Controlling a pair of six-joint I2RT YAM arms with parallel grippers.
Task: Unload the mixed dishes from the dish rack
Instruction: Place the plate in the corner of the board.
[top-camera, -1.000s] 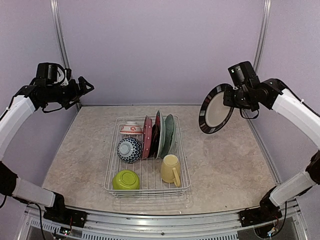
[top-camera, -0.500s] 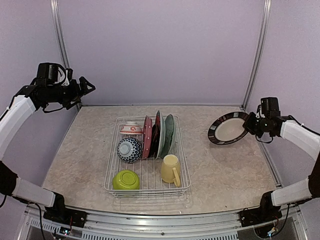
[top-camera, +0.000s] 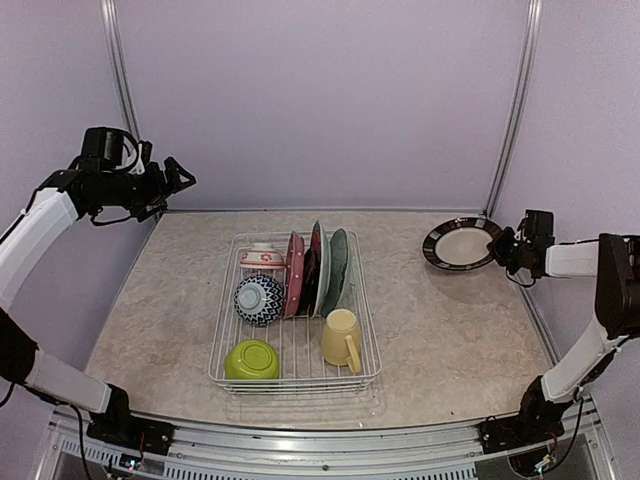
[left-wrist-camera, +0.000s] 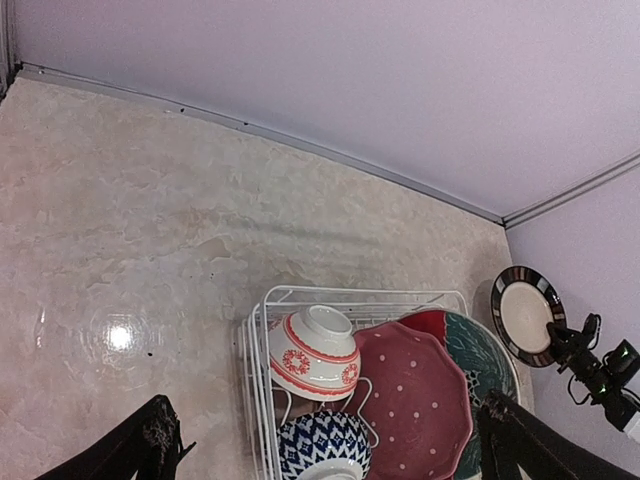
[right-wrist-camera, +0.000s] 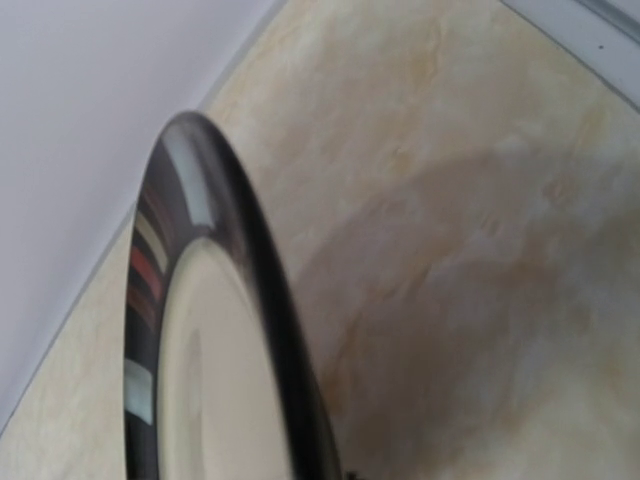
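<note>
We are unloading the white wire dish rack (top-camera: 300, 384) in the middle of the marbled table (top-camera: 450, 330), most of it waiting: three glossy plates (top-camera: 315, 268) upright in the prongs, three round bowls (top-camera: 259, 298), a pale yellow mug (top-camera: 342, 338). Our right fingers (top-camera: 503, 247) are clamping a dark-banded, cream-centred plate (top-camera: 460, 244) by its rim, low over the far right; our left fingers (top-camera: 184, 175) are hovering spread wide, empty.

Count: 1 dish rack (top-camera: 296, 386). 3 bowls: red-white bowl (top-camera: 262, 257), blue-patterned bowl (top-camera: 259, 299), lime green bowl (top-camera: 251, 359). 1 yellow mug (top-camera: 342, 338). 4 plates: pink dotted plate (left-wrist-camera: 415, 400), red plate (left-wrist-camera: 428, 322), green plate (left-wrist-camera: 485, 355), dark-rimmed plate (top-camera: 461, 245). Can't tell if a fifth sits between.
</note>
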